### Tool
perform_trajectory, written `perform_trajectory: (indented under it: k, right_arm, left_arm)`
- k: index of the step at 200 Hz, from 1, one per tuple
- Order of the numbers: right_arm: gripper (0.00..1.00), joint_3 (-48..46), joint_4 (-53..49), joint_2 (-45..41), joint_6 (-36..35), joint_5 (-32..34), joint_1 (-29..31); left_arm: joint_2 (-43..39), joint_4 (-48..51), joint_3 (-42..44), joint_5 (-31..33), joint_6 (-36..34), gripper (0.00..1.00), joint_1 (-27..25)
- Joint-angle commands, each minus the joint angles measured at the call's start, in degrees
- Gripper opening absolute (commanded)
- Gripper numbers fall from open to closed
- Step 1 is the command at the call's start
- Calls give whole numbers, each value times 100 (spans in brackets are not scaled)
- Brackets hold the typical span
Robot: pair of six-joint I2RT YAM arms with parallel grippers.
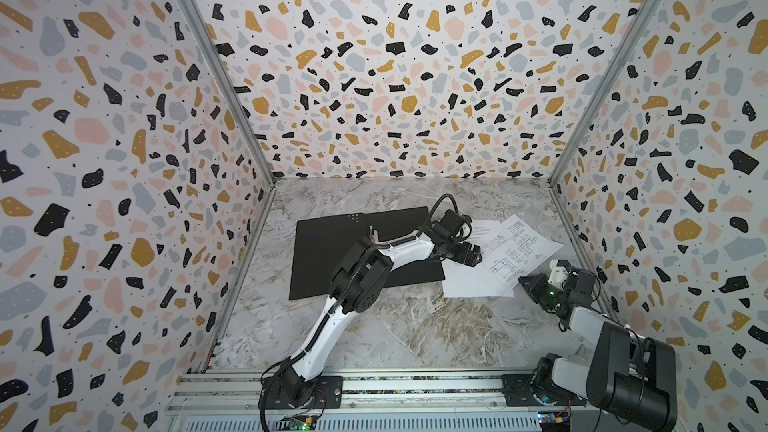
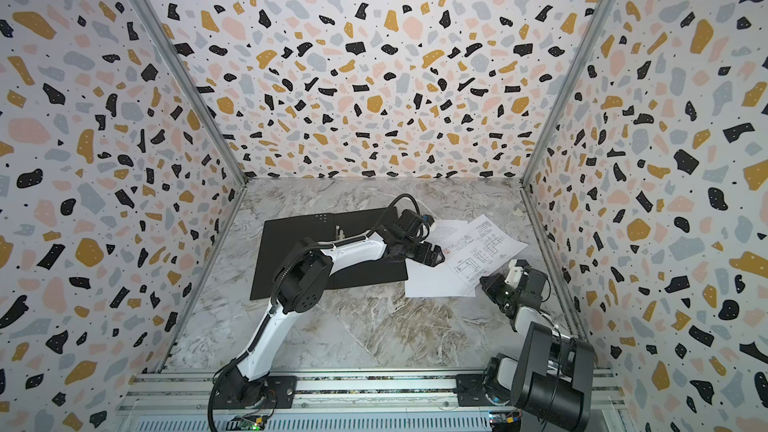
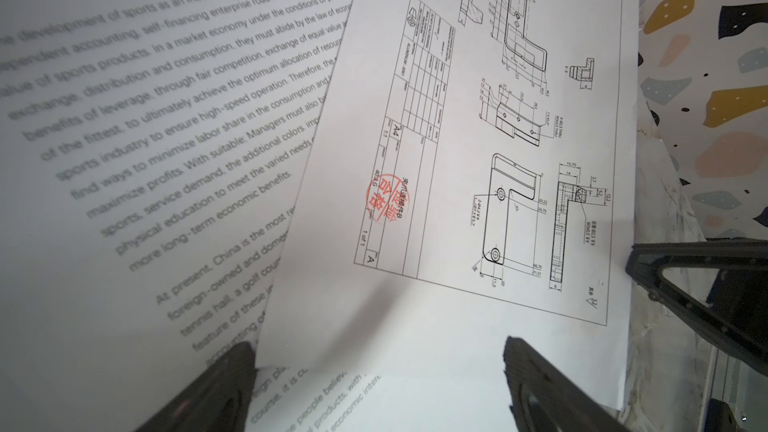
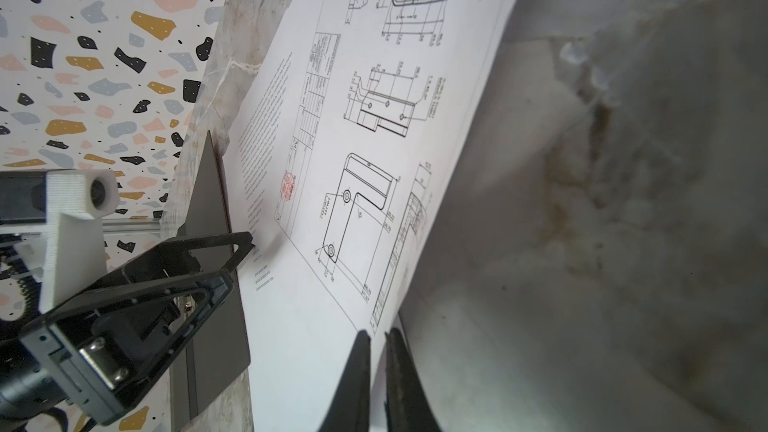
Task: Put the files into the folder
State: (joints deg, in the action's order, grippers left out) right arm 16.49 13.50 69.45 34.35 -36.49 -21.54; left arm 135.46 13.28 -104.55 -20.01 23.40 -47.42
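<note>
The text sheet (image 3: 145,126) reads "maximize profits" and "At present, China is the most", while the drawing sheet (image 3: 457,317) carries "A4", "1 of 1" and "15,75".

1. Three walls close in the scene: a back wall (image 1: 411,76), a left wall (image 1: 104,160) and a right wall (image 1: 685,139). All are white with terrazzo-style blotches in black, mustard, pink and grey-blue.
2. A grey metal post (image 1: 217,64) runs up each corner where two walls meet.
3. The surface (image 1: 415,326) has a marble look, grey-white with tan veining.
4. A silver slotted rail (image 1: 415,388) lies along its near edge.
5. The light is soft and even, and shadows are faint.
</note>
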Motion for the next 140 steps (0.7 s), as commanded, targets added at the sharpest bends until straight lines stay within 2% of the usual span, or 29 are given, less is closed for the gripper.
perform_trajectory:
  k: [1, 46, 140]
  right_arm:
    - [7, 205, -214, -133, -121, -34, -20]
    - [0, 301, -356, -228, -123, 54, -24]
    - [0, 794, -819, -666, -77, -148, -18]
  left_arm:
    - [-170, 105, 115, -178, 136, 94, -8]
    - [-265, 30, 138, -164, 217, 94, 31]
    - [-657, -365, 90, -424, 684, 95, 271]
